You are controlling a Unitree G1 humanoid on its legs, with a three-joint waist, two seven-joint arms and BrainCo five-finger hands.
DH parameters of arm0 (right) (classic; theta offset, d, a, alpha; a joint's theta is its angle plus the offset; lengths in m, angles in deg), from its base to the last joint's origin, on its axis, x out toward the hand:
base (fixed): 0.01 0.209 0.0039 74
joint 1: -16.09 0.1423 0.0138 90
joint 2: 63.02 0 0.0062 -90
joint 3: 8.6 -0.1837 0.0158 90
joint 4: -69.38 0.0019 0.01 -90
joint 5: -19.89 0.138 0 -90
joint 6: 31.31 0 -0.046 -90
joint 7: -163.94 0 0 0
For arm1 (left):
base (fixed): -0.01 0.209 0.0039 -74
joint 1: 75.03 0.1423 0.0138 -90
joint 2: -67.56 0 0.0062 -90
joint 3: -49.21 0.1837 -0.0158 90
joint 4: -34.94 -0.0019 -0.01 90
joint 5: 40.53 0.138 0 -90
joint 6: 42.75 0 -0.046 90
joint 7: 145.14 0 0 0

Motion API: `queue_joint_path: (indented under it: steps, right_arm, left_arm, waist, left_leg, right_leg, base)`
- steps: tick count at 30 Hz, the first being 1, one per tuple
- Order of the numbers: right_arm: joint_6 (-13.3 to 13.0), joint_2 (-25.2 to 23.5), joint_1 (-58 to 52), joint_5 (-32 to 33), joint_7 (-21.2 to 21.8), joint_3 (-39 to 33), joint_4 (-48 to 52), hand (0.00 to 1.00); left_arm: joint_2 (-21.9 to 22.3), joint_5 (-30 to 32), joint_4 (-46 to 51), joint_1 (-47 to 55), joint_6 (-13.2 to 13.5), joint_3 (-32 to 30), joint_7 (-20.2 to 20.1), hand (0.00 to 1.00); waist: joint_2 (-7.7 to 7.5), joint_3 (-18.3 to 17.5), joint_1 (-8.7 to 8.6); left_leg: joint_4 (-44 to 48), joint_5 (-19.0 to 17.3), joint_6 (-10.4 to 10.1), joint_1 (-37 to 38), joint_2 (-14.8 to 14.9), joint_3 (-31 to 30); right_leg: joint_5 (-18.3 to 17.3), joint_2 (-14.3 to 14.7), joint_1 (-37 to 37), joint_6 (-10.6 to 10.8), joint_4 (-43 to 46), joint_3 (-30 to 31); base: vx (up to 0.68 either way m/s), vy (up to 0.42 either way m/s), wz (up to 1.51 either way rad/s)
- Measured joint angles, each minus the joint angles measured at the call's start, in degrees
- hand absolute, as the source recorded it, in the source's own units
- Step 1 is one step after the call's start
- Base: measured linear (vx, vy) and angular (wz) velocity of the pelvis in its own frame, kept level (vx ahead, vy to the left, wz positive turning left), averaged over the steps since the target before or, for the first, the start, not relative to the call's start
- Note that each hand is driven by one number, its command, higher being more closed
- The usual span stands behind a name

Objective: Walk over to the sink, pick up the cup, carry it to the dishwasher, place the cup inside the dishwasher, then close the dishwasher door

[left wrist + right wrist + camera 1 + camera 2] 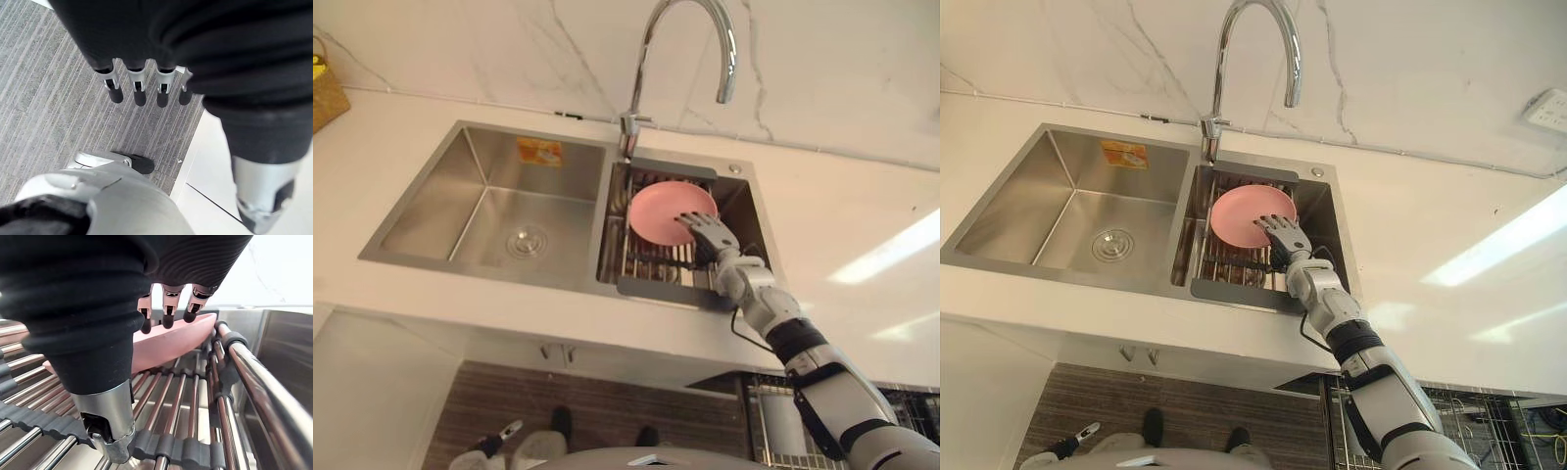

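A pink shallow dish [661, 211] leans on the wire rack [651, 266] in the sink's right basin; no cup is visible. My right hand [710, 235] reaches down into that basin. Its fingers [168, 316] hover nearly straight over the dish's inside, while the thumb [110, 426] stays apart from the dish, low over the rack bars. My left hand [139, 85] hangs by my side over the grey floor, its fingers straight and holding nothing.
The left basin [499, 215] has a drain and a tall curved faucet [690, 29] between the basins. A woven basket [325, 93] sits at the counter's far left. A wire dishwasher rack [1469, 421] shows below the counter at the lower right.
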Motion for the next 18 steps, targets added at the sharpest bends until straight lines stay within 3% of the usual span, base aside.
queue_joint_path:
  steps: [7, 9, 11, 18]
  right_arm:
    - [1.19, 0.02, 1.24, -3.03, -4.55, 0.77, -4.03, 0.00]
    - [2.12, 0.00, 1.91, -3.01, -7.27, 2.17, -5.89, 0.00]
    - [2.16, 0.00, 1.92, -2.98, -9.28, 2.24, -6.15, 0.00]
    - [4.21, -0.04, 3.39, -3.02, -17.30, 4.54, -10.47, 0.00]
  left_arm:
    - [-0.03, 0.68, 0.53, -0.15, 1.15, 0.16, -0.63, 0.00]
    - [-0.16, 9.21, 0.67, -0.13, 2.92, 2.06, 0.59, 0.00]
    - [-0.22, 13.26, 0.69, -0.11, 4.33, 2.56, 1.94, 0.00]
    - [-0.81, 19.62, 0.94, -0.20, 6.62, 6.74, 5.71, 0.00]
  waist:
    - [0.01, 0.52, 1.32]
    - [-0.02, 0.89, 1.65]
    - [0.04, 1.43, 1.81]
    - [-0.03, 1.92, 2.83]
  left_leg:
    - [-0.01, 0.20, 0.14, -0.13, -0.17, -0.87]
    - [-0.01, 0.29, 0.17, -0.20, -0.26, -1.04]
    - [-0.01, 0.36, 0.26, -0.21, -0.40, -1.12]
    - [-0.01, 0.59, 0.60, -0.37, -0.97, -1.78]
  right_leg:
    - [-0.07, -0.13, 0.22, 0.06, 0.24, -0.87]
    - [-0.08, -0.25, 0.23, 0.08, 0.32, -1.05]
    - [-0.10, -0.41, 0.20, 0.12, 0.47, -1.11]
    - [-0.12, -0.72, 0.16, 0.34, 0.91, -1.55]
  base:
    - [-0.01, 0.016, 0.06]
    - [0.00, 0.019, 0.05]
    - [0.00, 0.011, 0.02]
    - [0.00, 0.011, 0.04]
